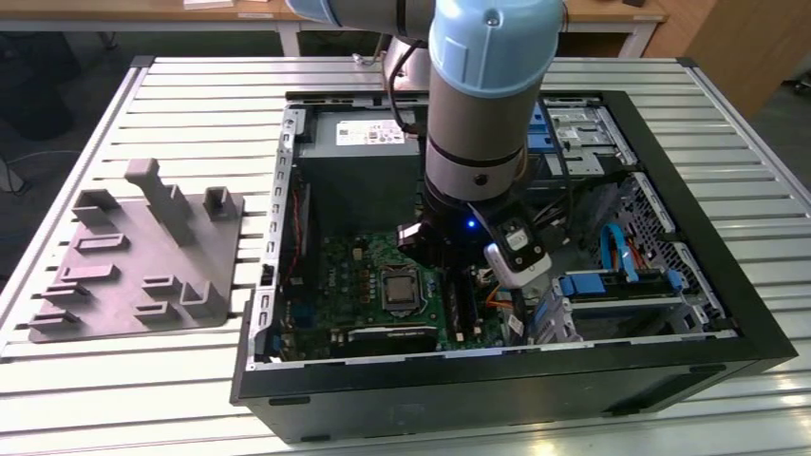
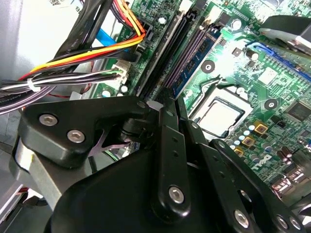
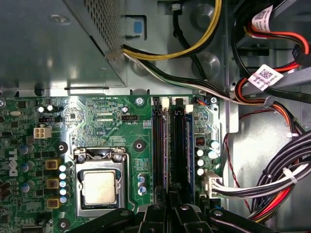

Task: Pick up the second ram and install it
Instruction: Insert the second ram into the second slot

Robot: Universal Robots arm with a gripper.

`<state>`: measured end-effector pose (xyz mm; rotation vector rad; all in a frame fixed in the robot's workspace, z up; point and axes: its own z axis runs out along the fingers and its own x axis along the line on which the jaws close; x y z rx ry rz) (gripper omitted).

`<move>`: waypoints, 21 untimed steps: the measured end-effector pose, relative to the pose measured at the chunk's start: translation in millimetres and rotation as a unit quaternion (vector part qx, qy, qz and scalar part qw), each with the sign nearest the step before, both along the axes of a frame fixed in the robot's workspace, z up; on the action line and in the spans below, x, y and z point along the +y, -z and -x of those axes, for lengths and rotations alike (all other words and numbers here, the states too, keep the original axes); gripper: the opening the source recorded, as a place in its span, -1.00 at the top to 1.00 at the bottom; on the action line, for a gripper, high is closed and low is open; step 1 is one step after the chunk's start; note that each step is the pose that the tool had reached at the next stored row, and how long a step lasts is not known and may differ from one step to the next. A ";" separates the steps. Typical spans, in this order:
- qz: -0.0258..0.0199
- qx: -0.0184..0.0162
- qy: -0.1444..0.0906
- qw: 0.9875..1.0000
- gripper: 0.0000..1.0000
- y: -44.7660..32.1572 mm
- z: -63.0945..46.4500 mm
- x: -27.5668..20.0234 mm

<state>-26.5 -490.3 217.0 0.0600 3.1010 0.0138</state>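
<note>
My one arm (image 1: pixel 488 104) reaches down into the open computer case (image 1: pixel 709 313), with my gripper (image 3: pixel 170 213) low over the green motherboard (image 3: pixel 97 126), right above the memory slots. I count one processor socket (image 3: pixel 99 187) with its metal-capped chip, just beside the slots. In the first wrist view I make out two long black slot rails (image 3: pixel 158 145) side by side, and the second ram (image 3: pixel 179 145) stands on edge in the next slot, running up from my fingertips. My fingers look drawn close together around its near end, though I cannot tell whether they truly clamp it. One bundle of cables (image 3: pixel 286 179) sits on the far side of the slots. On the exterior view's left, one grey fixture tray (image 1: pixel 140 256) rests on the slatted table (image 1: pixel 190 85), well apart from the case.
</note>
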 end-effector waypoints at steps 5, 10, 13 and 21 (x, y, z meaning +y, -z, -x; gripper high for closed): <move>0.000 0.000 0.000 1.000 0.73 0.3 0.0 0.2; 0.001 0.000 0.000 1.000 0.73 0.3 0.0 0.2; 0.005 0.000 0.000 1.000 0.73 -0.6 0.1 0.6; 0.019 0.000 -0.003 1.000 0.73 -1.6 -0.5 5.1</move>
